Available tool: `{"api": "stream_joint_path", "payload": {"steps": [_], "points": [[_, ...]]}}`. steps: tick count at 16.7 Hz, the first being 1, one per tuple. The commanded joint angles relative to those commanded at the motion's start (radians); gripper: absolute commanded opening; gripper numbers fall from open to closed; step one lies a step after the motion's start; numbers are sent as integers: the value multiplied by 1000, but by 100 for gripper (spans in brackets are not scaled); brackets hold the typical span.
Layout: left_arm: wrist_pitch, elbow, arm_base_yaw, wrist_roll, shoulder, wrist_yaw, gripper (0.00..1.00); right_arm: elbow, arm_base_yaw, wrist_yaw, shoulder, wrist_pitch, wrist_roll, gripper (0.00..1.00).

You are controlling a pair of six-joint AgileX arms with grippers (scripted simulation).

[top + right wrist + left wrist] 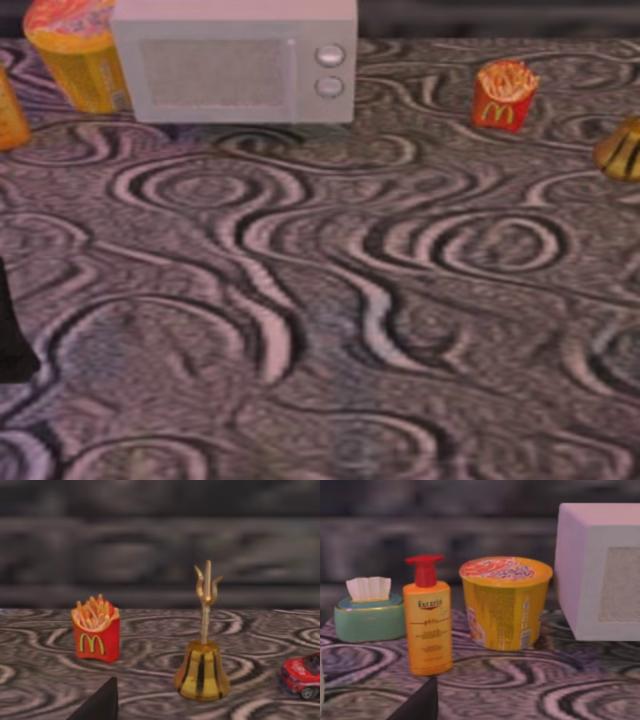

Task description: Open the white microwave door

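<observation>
- The white microwave (233, 60) stands at the far edge of the table (330, 320), left of centre in the top view. Its front faces the near side.
- The door (215, 72) lies flush against the front, shut. Its grey mesh window fills most of the panel. Two round knobs (329, 70) sit on the control strip to the door's right.
- A yellow cup-noodle tub (505, 602) stands just beside the microwave's left wall, near the hinge side of the door.
- An orange pump bottle (427, 622) with a red cap stands upright left of the tub. A teal tissue box (369, 615) sits farther left.
- A red fries carton (505, 95) stands right of the microwave, well apart from it. A gold handbell (202, 667) stands farther right, upright. A red toy car (302, 674) shows beside the bell in the right wrist view.
- Nothing lies on the patterned cloth directly in front of the door.
- Left arm: only a dark part (12, 330) shows at the left edge of the top view, well short of the microwave. One dark finger tip (420, 702) enters the left wrist view. The jaw state cannot be told.
- Right arm: outside the top view. One dark finger tip (100, 702) enters the right wrist view, facing the carton and bell. The jaw state cannot be told.
</observation>
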Motion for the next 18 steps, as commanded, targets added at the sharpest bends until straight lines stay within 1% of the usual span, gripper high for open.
{"api": "stream_joint_path", "payload": {"steps": [4,6,9,13,18], "points": [[-25,20,-7,3,24,-1,100,0,0,0,0,0,0,100],[-80,70,-25,8,82,-5,100,0,0,0,0,0,0,100],[-205,214,-68,7,227,-18,100,0,0,0,0,0,0,100],[-398,520,-145,-24,503,-39,100,0,0,0,0,0,0,100],[-631,1056,-261,-119,923,-63,100,0,0,0,0,0,0,100]]}}
